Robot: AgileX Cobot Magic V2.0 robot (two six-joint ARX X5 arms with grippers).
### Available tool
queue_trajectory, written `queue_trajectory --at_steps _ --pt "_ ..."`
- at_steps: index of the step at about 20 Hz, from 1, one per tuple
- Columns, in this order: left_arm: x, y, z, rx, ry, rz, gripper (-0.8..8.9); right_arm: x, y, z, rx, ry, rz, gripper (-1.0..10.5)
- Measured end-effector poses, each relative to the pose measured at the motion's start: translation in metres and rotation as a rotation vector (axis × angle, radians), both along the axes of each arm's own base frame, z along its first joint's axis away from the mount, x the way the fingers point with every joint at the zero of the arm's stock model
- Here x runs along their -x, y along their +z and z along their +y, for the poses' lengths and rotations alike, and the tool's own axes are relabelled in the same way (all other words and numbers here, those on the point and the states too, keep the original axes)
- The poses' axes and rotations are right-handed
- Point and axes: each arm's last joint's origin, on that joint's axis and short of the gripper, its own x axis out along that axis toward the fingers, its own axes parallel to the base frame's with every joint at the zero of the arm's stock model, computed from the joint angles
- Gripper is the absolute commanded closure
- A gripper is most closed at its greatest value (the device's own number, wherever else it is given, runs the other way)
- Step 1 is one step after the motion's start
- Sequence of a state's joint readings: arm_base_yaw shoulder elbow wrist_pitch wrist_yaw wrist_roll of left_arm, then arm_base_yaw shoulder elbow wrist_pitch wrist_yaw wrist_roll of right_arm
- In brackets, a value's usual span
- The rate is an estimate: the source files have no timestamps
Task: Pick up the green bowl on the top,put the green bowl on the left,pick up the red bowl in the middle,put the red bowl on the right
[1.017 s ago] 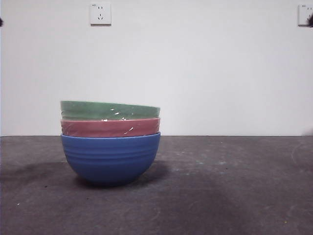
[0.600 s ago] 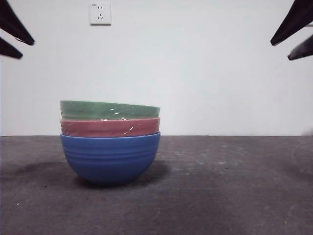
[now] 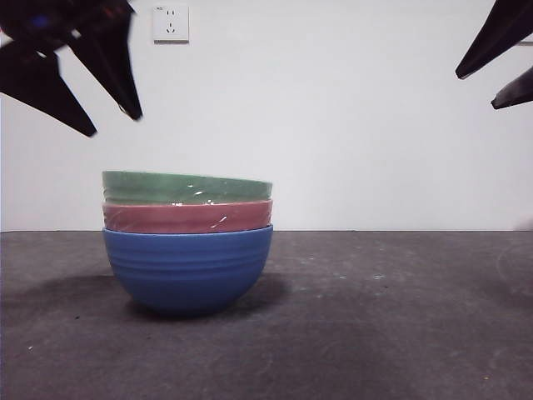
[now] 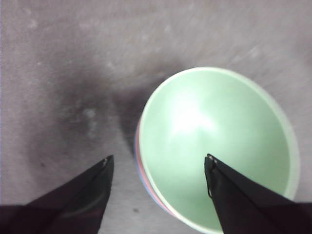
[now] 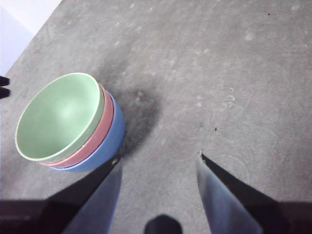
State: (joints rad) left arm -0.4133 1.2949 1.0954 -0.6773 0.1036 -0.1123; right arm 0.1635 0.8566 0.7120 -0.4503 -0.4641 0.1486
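Three bowls stand nested on the table: the green bowl (image 3: 187, 186) on top, the red bowl (image 3: 187, 217) in the middle, a blue bowl (image 3: 187, 267) at the bottom. My left gripper (image 3: 112, 125) hangs open above the stack's left side. In the left wrist view its gripper (image 4: 158, 157) straddles the rim of the green bowl (image 4: 219, 141), one jaw over the inside, the other over the table; a sliver of the red bowl (image 4: 139, 158) shows. My right gripper (image 3: 475, 92) waits open, high at the right; in its wrist view the gripper (image 5: 158, 156) is over bare table beside the green bowl (image 5: 58, 117) and the red bowl (image 5: 101, 129).
The dark grey table (image 3: 391, 317) runs back to a white wall with a socket (image 3: 171, 23). The blue bowl (image 5: 113, 141) carries the stack. The right wrist view shows the table's far edge (image 5: 29, 36) beyond the bowls.
The left gripper has come down and moved right, toward the stack's left side. The right gripper, only just in view a second ago, has barely moved in the last half second. The bowls stand as before.
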Motion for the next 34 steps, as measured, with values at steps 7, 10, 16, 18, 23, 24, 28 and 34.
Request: queue_trajectory --at_steps 7,10,16,18,23,24,28,34 --pt "-0.018 -0.035 -0.029 -0.168 -0.05 0.094 5.68 0.0 0.0 0.0 0.0 0.0 0.003 6.9" --pt "-0.019 -0.038 -0.03 -0.203 -0.046 0.092 7.49 0.0 0.0 0.0 0.001 0.0 0.003 6.9" --pt "-0.02 -0.034 -0.03 -0.231 -0.019 0.063 8.26 0.0 0.0 0.0 0.001 -0.001 0.004 7.0" --pt "-0.021 -0.033 -0.031 -0.234 -0.015 0.05 8.26 0.0 0.0 0.0 0.001 -0.001 0.004 7.0" --pt "-0.023 -0.018 -0.031 -0.235 -0.009 0.036 8.26 0.0 0.0 0.0 0.001 -0.001 0.004 7.0" --pt "-0.024 -0.01 -0.032 -0.231 -0.009 0.027 8.26 0.0 0.0 0.0 0.002 -0.001 0.004 7.0" --pt "-0.022 0.029 -0.03 -0.248 -0.028 0.022 8.26 0.0 0.0 0.0 0.002 -0.001 0.004 7.0" --pt "0.017 0.085 -0.007 -0.267 -0.057 -0.005 8.26 0.0 0.0 0.0 0.002 -0.002 0.005 7.0"
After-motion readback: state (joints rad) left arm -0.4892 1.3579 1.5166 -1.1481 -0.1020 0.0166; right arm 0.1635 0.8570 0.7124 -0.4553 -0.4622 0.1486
